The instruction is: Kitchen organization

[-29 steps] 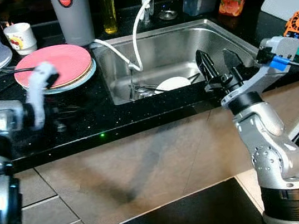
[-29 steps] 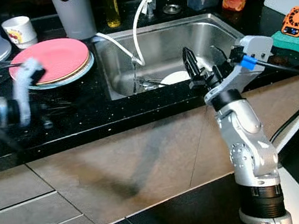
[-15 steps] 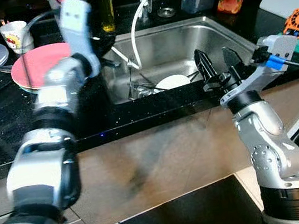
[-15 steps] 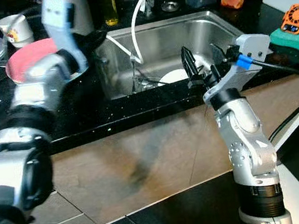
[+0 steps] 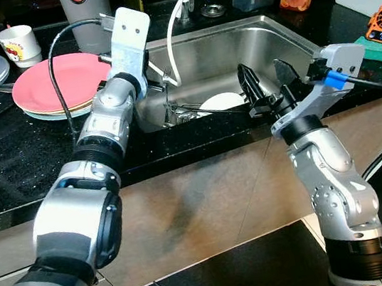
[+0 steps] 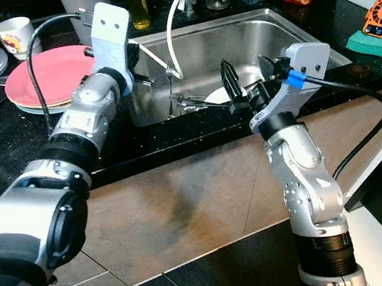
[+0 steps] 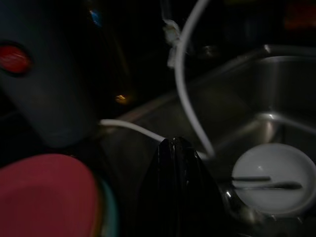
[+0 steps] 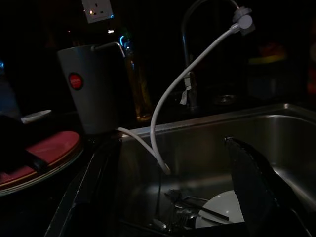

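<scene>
One white plate (image 5: 222, 102) in the sink (image 5: 282, 32) looked slick and breakable, best pinched at its rim; the right gripper (image 5: 267, 87) gaped empty near it, the left gripper (image 7: 178, 163) was pressed closed.

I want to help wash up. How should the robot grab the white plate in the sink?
Probably by its rim, from above. The white plate lies flat at the bottom of the sink, with cutlery across its near side, so the far rim looks easiest. The right gripper, fingers open, is at the sink's front edge.
</scene>
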Tool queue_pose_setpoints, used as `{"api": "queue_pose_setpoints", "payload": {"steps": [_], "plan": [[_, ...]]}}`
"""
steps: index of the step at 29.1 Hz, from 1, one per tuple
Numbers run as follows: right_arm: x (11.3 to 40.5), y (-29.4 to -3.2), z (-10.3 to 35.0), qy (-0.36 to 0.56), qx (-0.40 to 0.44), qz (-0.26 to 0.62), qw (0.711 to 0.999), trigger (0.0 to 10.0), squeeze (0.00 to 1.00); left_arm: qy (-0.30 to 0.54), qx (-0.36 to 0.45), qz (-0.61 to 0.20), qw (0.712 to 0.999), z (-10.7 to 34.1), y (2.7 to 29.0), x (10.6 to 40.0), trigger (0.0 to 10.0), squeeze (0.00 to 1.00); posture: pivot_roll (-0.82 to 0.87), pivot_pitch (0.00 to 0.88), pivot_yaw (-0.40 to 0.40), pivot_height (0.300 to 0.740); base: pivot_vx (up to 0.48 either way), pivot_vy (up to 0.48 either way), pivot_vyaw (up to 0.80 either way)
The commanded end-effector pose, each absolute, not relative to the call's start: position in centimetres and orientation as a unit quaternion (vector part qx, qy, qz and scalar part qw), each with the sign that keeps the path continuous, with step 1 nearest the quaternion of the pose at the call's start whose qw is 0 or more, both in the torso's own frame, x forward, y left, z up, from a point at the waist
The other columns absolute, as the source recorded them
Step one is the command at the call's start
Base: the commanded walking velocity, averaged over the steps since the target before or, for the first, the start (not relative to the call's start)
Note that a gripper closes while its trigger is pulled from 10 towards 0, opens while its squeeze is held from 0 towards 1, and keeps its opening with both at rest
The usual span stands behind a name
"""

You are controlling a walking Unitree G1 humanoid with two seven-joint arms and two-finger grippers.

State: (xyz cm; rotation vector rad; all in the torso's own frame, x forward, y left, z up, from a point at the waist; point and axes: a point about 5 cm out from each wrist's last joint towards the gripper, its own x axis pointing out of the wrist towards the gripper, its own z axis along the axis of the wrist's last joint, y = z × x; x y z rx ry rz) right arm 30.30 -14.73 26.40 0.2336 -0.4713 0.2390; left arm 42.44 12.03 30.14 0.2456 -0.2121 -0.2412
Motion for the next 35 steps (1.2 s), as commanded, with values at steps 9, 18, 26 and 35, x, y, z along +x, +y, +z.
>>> {"api": "queue_pose_setpoints", "payload": {"steps": [9, 18, 26, 35], "plan": [[30.6, -14.5, 26.5, -0.242, 0.119, 0.123, 0.955, 10.0, 0.0, -0.126, 0.093, -0.034, 0.987, 30.6, 17.8, 41.9, 10.0, 0.0, 0.1, 0.088, 0.011, 0.74, 0.0, 0.0, 0.0], [30.4, -15.0, 26.7, -0.245, 0.081, 0.112, 0.96, 10.0, 0.0, -0.139, 0.127, -0.075, 0.979, 31.1, 18.4, 40.8, 10.0, 0.0, 0.1, 0.087, 0.011, 0.74, 0.0, 0.0, 0.0], [30.2, -17.6, 26.5, -0.247, 0.059, 0.048, 0.966, 10.0, 0.0, -0.166, 0.186, -0.172, 0.953, 30.4, 16.5, 38.2, 10.0, 0.15, 0.09, 0.086, 0.005, 0.74, 0.0, 0.0, 0.0], [29.0, -21.3, 28.1, -0.3, -0.024, -0.088, 0.95, 10.0, 0.0, -0.166, 0.12, -0.329, 0.922, 29.5, 12.4, 36.3, 10.0, 0.12, 0.07, 0.074, 0.009, 0.74, 0.0, 0.0, 0.0]]}}
